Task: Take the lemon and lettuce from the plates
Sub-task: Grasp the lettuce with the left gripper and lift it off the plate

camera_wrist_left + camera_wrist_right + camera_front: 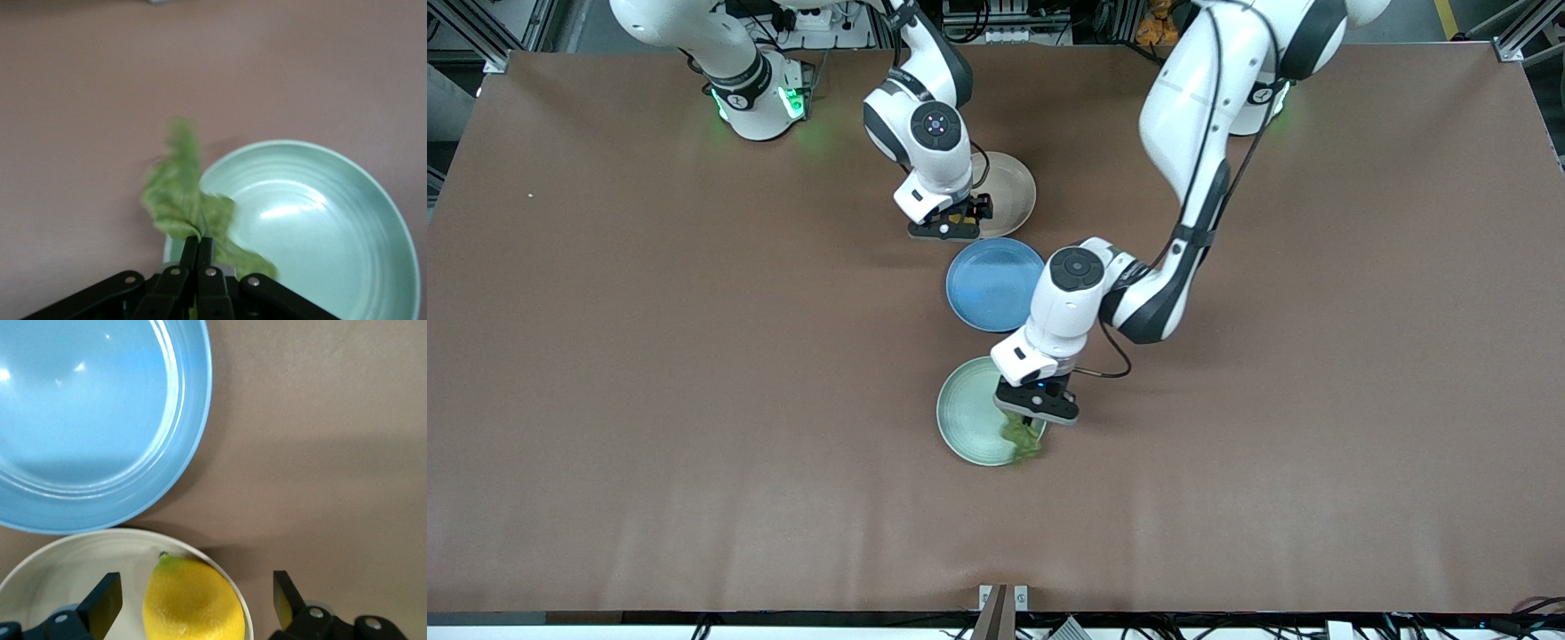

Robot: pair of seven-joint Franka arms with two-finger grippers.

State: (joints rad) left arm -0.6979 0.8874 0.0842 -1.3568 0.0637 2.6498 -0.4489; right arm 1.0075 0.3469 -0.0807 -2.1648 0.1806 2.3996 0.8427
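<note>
The lemon (193, 603) lies on the beige plate (60, 577) close to its rim. My right gripper (195, 597) is open, with one finger on each side of the lemon and gaps between. In the front view this gripper (953, 224) is over the edge of the beige plate (1009, 191). My left gripper (198, 241) is shut on the lettuce (180, 197), which hangs over the rim of the mint green plate (320, 220). In the front view the left gripper (1036, 411) holds the lettuce (1023, 440) at the edge of the mint plate (965, 413).
A bright blue plate (994, 284) lies between the beige and mint plates, and it also shows in the right wrist view (100, 420). Brown table (694, 356) spreads wide toward both ends.
</note>
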